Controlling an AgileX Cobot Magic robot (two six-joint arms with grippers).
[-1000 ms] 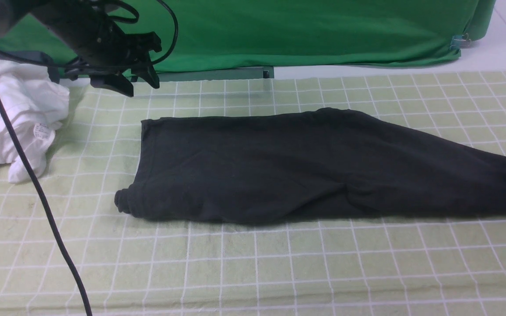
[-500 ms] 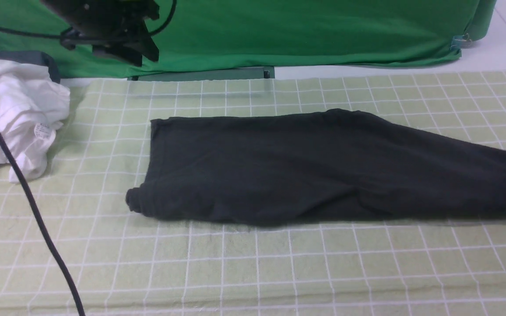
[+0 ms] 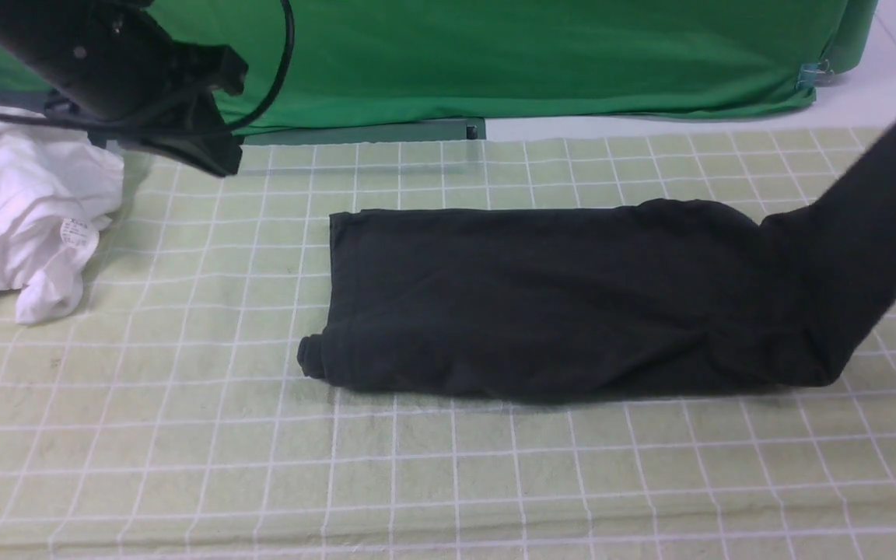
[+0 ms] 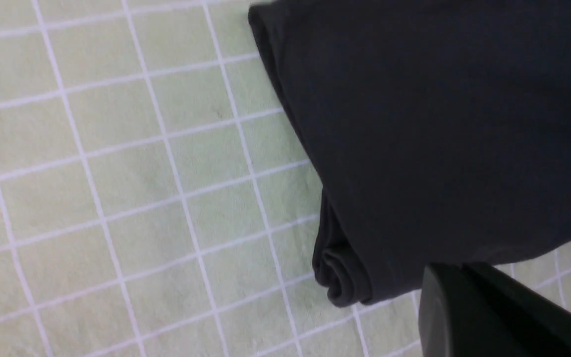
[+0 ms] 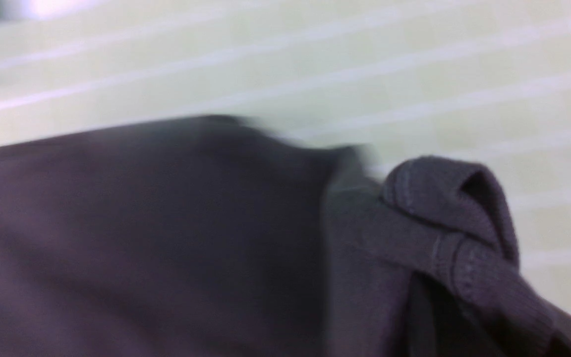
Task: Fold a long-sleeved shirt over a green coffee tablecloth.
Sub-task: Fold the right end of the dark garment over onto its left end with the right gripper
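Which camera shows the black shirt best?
The front view: the shirt shows nearly whole on the tablecloth, its right end lifted out of frame. The left wrist view shows only its left end; the right wrist view, a blurred close-up of a ribbed edge.

The black shirt (image 3: 541, 299) lies folded into a long band across the middle of the flat, pale yellow-green tablecloth (image 3: 183, 435) with its white grid. Its near left corner is rolled; its right end rises off the cloth toward the right edge.
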